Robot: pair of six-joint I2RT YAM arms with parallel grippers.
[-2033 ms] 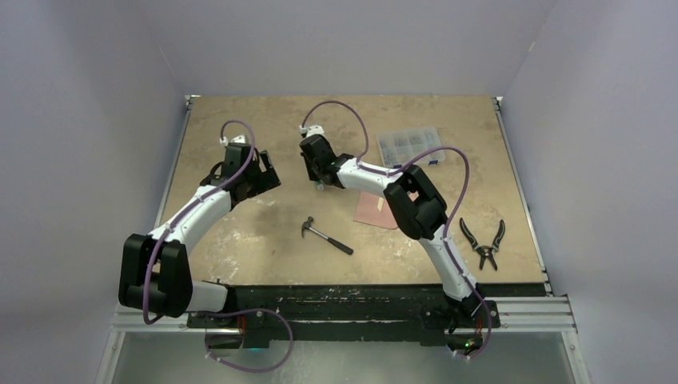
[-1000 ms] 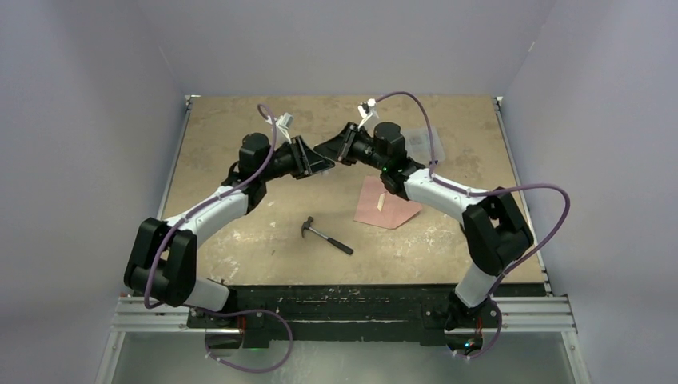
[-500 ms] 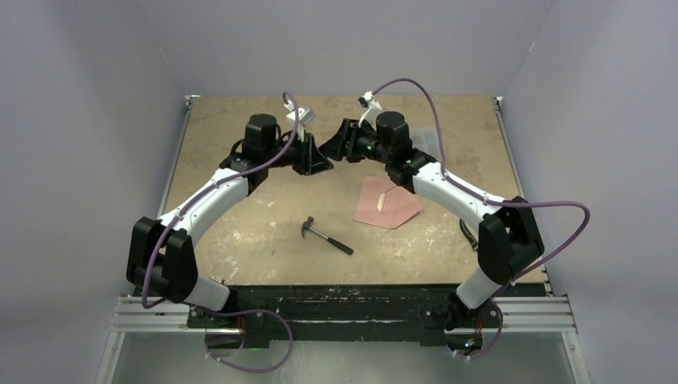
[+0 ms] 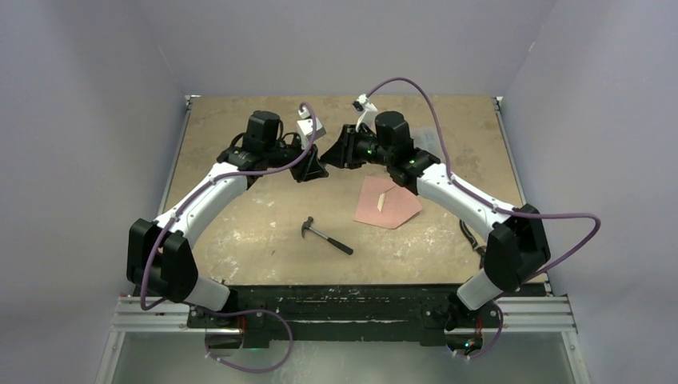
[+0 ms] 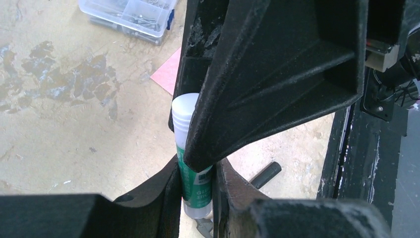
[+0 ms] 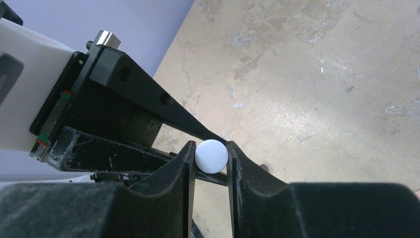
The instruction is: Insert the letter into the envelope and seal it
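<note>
- Noting the envelope (image 4: 388, 210) lying flat on the table (image 4: 240, 232), near the hammer (image 4: 326, 236) on the right arm's side.
- Noting the pointed flap (image 4: 412, 213) aiming away from the hammer and appearing unfolded.
- Finding no separate letter in any view; judging it probably inside the envelope already, but not confirming.
- Observing the left gripper (image 5: 197, 178) clenching the green-labelled glue stick (image 5: 194, 194) in the air beyond the hammer, toward the table's far edge.
- Observing the right gripper (image 6: 210, 158) around the white cap (image 6: 211, 154) of that stick, fingers part open and not yet closed on it.
- Judging the step in hand as uncapping the glue.
- Rating the sealing as not yet started: gluing the flap, folding it down and pressing it remaining.
</note>
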